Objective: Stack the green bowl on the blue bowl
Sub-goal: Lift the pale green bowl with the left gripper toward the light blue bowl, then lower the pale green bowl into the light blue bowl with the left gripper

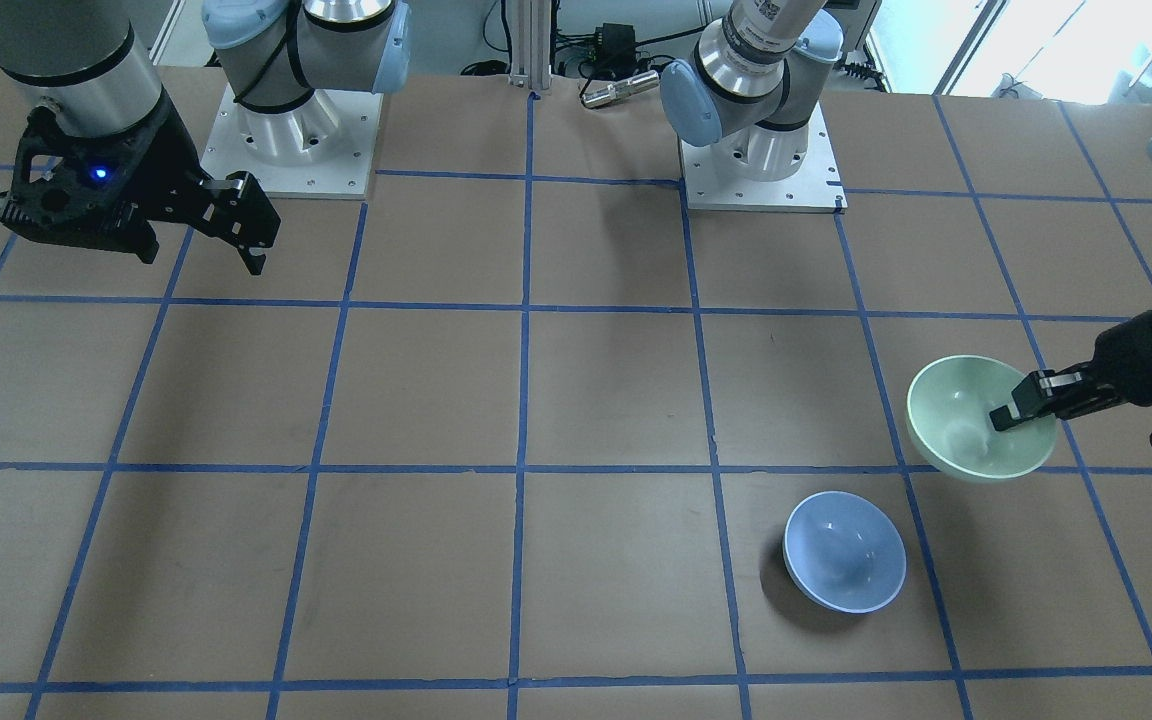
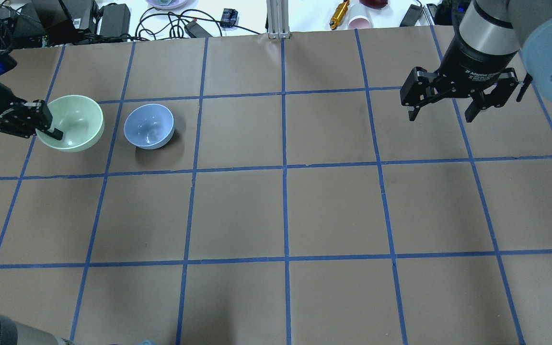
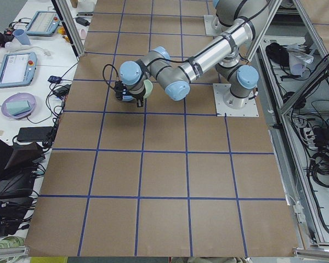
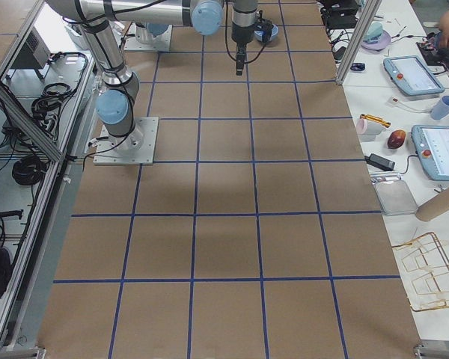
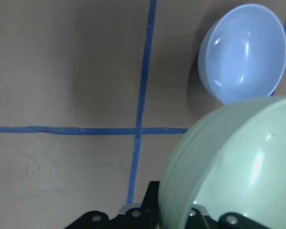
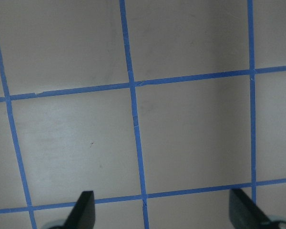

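The pale green bowl hangs tilted above the table, gripped at its rim by my left gripper, which is shut on it. It also shows in the front view and fills the lower right of the left wrist view. The light blue bowl rests upright on the table just beside the green one, also in the front view and the left wrist view. My right gripper is open and empty, high over the far right of the table, also in the front view.
The brown table carries a grid of blue tape lines. Cables, power bricks and small items lie beyond its far edge. The two arm bases stand at the robot's side.
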### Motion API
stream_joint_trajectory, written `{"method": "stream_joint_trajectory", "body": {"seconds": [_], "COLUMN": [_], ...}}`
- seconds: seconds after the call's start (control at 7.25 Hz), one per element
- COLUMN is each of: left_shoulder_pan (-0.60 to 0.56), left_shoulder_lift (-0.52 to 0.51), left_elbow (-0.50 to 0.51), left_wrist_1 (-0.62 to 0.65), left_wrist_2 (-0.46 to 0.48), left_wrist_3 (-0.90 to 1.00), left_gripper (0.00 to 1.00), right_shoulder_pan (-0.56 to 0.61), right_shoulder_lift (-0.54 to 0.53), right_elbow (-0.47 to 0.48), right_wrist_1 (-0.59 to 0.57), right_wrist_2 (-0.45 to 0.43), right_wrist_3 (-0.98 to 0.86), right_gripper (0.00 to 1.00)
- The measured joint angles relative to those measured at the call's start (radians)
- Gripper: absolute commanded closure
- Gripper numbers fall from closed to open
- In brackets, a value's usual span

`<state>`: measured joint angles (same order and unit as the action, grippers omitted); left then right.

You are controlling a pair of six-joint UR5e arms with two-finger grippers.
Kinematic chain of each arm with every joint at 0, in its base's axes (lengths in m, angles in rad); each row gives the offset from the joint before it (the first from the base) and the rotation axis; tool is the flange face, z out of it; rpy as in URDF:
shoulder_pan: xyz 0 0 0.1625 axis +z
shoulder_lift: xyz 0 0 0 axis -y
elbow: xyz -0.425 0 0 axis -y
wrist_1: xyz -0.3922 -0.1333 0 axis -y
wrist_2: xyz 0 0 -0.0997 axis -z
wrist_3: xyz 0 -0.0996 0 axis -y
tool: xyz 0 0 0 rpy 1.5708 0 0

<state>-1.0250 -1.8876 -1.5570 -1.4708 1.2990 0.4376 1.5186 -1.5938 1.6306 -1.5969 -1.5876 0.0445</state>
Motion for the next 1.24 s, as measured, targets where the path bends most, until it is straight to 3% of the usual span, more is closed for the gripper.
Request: {"method": "stream_joint_trajectory", "body": {"seconds": [0.41,1.24], "left_shoulder_pan": [-0.071,-0.099], "left_shoulder_lift": [-0.078,-0.182], "left_elbow": [0.047,0.052], "left_wrist_1": [0.073,0.138], "left_wrist_2": [-0.093,-0.16], "left_wrist_3": [-0.116,-0.142], "left_gripper": [1.0,1.0], "right_shoulder_pan": [0.0,0.0], "right_shoulder_lift": [0.0,0.0], "right_elbow": [0.0,0.0], "right_wrist_1": [0.0,0.0], "right_wrist_2": [0.0,0.0], "right_wrist_3": [0.0,0.0], "right_gripper": [0.0,0.0]}}
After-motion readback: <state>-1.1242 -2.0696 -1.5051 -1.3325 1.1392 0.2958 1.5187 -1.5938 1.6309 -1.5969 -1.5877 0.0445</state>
